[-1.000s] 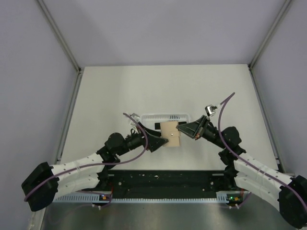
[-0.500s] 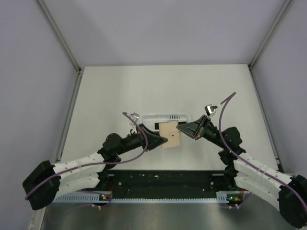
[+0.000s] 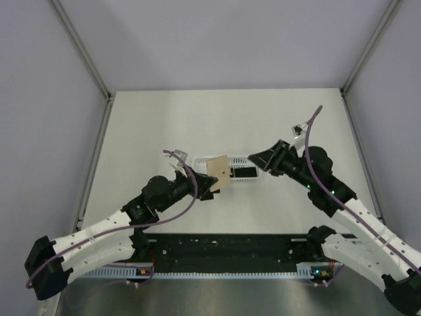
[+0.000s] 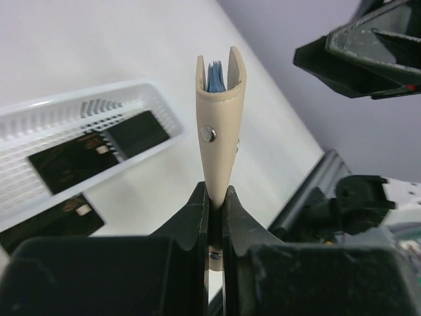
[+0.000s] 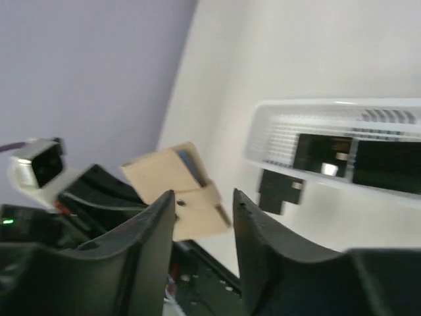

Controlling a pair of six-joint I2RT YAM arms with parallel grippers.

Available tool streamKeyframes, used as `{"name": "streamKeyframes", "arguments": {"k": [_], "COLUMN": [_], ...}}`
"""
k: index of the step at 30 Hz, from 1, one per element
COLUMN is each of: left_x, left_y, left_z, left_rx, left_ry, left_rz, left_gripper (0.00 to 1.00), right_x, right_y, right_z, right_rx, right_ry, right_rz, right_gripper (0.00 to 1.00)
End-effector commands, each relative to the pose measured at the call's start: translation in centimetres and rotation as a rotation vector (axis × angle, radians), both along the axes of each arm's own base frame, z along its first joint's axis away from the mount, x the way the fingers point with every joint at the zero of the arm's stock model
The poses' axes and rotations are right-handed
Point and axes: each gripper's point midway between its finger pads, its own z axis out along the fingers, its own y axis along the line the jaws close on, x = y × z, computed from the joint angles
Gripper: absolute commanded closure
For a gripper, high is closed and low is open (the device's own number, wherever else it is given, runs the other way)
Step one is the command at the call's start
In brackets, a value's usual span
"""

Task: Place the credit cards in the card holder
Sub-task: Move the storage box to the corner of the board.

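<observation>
The tan card holder hangs above the table with my left gripper shut on its lower edge. In the left wrist view the card holder stands edge-on between my fingers, its mouth gaping upward with something blue inside. My right gripper is open and apart from the holder, to its right; the right wrist view shows the card holder beyond the spread fingers. Two black credit cards lie in the white basket. Another credit card lies on the table beside it.
The long white perforated basket lies across the table's middle, under and behind the holder. The black rail between the arm bases runs along the near edge. Grey walls with metal frame posts close in the table on three sides.
My left gripper closed on the card holder and carried it to the left. The right gripper let go of it, opened and drew back to the right.
</observation>
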Motion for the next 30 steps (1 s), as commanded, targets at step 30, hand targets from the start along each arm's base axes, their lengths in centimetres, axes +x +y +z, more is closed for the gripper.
{"name": "streamKeyframes", "arguments": {"k": [30], "left_x": [3.9], "left_y": [2.9], "left_z": [-12.6], "left_rx": [0.353], "left_ry": [0.168], "left_rz": [0.197], "left_gripper": [1.0], "right_x": [3.4], "right_y": [-1.9], "right_z": [-23.1], "right_rx": [-0.857], "right_ry": [0.401], "right_rz": [-0.082], "right_gripper": [1.0]}}
